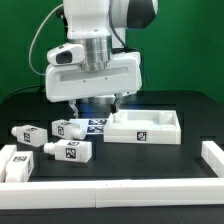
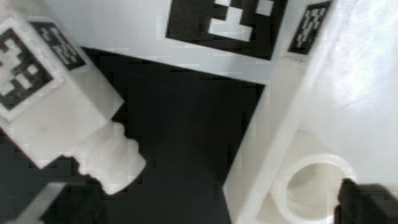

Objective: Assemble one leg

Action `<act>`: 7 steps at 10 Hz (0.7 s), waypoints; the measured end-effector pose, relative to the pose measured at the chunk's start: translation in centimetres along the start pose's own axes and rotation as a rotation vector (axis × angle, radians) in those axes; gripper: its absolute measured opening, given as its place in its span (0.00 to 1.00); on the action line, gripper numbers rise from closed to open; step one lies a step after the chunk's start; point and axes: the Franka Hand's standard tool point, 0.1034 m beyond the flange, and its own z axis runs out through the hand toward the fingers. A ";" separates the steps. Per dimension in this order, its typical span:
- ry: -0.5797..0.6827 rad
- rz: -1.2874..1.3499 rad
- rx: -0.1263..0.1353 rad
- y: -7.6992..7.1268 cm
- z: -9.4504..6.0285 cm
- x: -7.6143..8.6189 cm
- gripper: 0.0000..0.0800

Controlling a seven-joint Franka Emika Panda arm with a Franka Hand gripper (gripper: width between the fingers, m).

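The black matte counter (image 1: 150, 165) fills the lower part of the exterior view. The white Franka arm (image 1: 100, 30) comes down over the middle of its far half.

Towards the counter's far edge, on the exterior view's right, lies the large white rectangular tray-shaped part (image 1: 165, 136), open side up, with a square tag on its near wall. Long white L-shaped border pieces run along the counter's near edge (image 1: 120, 187) and turn up at its two near corners.

Four small white stubby plastic legs lie on their sides in the counter's left half, seen from the exterior view. The first leg (image 1: 30, 132) is near that left edge. The second leg (image 1: 68, 128) lies just beside it towards the middle. The third leg (image 1: 72, 151) is nearer the near edge, with its narrower tip pointing at the left edge. The fourth leg lies beside the border at the near-left corner. All four lie on the counter – none is held.

The two-finger gripper (image 1: 95, 105) hangs low between the second leg and the tray-shaped part. Its dark fingers (image 2: 370, 200) are spread wide, with nothing between them. The wrist view shows black counter in the gap, with a round hole (image 2: 311, 185) in the white part on one side.
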 end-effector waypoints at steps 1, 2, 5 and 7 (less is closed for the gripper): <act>-0.002 0.002 0.001 -0.1 0.1 -0.1 0.81; -0.010 0.103 0.001 -1.2 0.5 -0.7 0.81; -0.055 0.300 0.037 -2.5 2.9 -1.8 0.81; -0.036 0.309 0.028 -3.0 4.1 -1.6 0.81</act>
